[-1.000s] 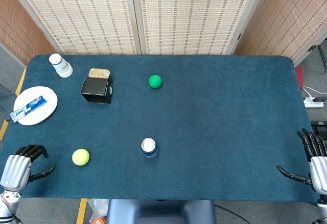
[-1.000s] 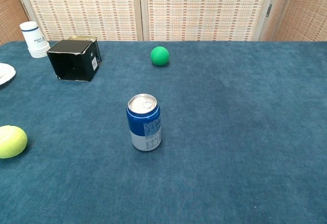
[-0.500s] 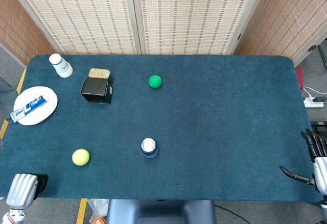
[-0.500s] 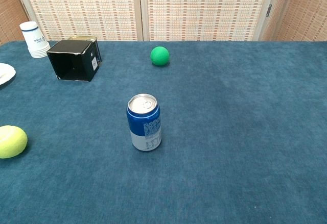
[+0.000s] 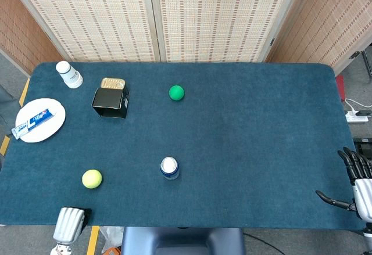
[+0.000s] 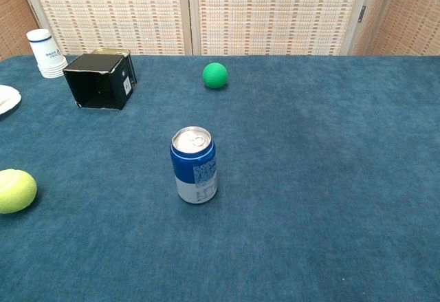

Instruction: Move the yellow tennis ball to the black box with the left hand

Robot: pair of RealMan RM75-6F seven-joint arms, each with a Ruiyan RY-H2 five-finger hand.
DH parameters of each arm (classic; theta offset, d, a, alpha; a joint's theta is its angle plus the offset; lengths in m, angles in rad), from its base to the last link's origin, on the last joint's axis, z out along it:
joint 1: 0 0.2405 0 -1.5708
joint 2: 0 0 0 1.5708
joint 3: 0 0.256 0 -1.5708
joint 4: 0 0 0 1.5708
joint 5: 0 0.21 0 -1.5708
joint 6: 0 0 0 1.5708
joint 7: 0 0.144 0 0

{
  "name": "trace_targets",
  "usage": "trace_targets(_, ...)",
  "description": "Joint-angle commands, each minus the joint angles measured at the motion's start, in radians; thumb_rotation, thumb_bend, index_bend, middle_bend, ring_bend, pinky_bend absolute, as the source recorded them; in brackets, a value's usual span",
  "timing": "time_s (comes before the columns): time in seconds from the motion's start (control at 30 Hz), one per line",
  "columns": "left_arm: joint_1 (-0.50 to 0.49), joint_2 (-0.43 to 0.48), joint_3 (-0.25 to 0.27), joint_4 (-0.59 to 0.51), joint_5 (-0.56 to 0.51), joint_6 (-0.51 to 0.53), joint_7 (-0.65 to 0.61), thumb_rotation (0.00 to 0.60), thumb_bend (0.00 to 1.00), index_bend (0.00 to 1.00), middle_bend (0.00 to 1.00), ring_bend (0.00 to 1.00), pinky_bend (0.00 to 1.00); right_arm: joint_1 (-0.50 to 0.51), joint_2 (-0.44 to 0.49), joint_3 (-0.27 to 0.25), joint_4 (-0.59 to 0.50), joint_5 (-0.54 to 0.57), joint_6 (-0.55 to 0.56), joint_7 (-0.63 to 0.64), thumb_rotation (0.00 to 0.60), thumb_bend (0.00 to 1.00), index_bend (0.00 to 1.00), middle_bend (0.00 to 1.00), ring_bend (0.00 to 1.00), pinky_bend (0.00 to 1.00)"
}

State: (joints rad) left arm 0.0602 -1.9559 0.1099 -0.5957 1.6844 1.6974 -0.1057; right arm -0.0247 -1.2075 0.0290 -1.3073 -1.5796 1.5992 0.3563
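The yellow tennis ball (image 5: 92, 178) lies on the blue table near its front left; the chest view shows the tennis ball (image 6: 15, 190) at the left edge. The black box (image 5: 110, 101) stands open-sided at the back left, and the box (image 6: 101, 82) shows its dark inside in the chest view. My left hand (image 5: 70, 224) is at the table's front edge, just in front of and slightly left of the ball, apart from it. Only its silver back shows and its fingers are hidden. My right hand (image 5: 354, 186) hangs at the front right edge, fingers spread, holding nothing.
A blue can (image 5: 169, 167) stands upright right of the ball. A green ball (image 5: 176, 92) lies behind the middle. A gold tin (image 5: 113, 83) sits behind the box. White cups (image 5: 69, 74) and a plate (image 5: 51, 128) with a toothpaste tube (image 5: 32, 122) are at the far left.
My left hand has slid right along the table's front edge, from the left corner to just in front of the tennis ball. The right hand has hardly moved. No object has shifted.
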Motion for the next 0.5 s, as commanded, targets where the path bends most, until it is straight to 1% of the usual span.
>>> trace_targets(0.03,-0.025,-0.034,-0.019,0.03,-0.007,-0.018,0.024,0.6,0.69,1.0,1.0,1.0,1.0,0.001,0.002,-0.002,0.003,-0.002,-0.001,0.004,0.5,0.0,0.0,0.0,0.0,0.0)
trace_targets(0.23,-0.071,-0.056,-0.055,0.055,-0.035,-0.064,0.021,0.6,0.7,1.0,1.0,1.0,1.0,-0.002,0.003,-0.004,0.009,-0.003,0.005,0.016,0.501,0.0,0.0,0.0,0.0,0.0)
trace_targets(0.5,-0.131,-0.076,-0.076,0.091,-0.044,-0.098,0.013,0.6,0.69,1.0,1.0,1.0,1.0,0.002,0.003,-0.008,0.006,-0.006,-0.002,0.005,0.5,0.0,0.0,0.0,0.0,0.0)
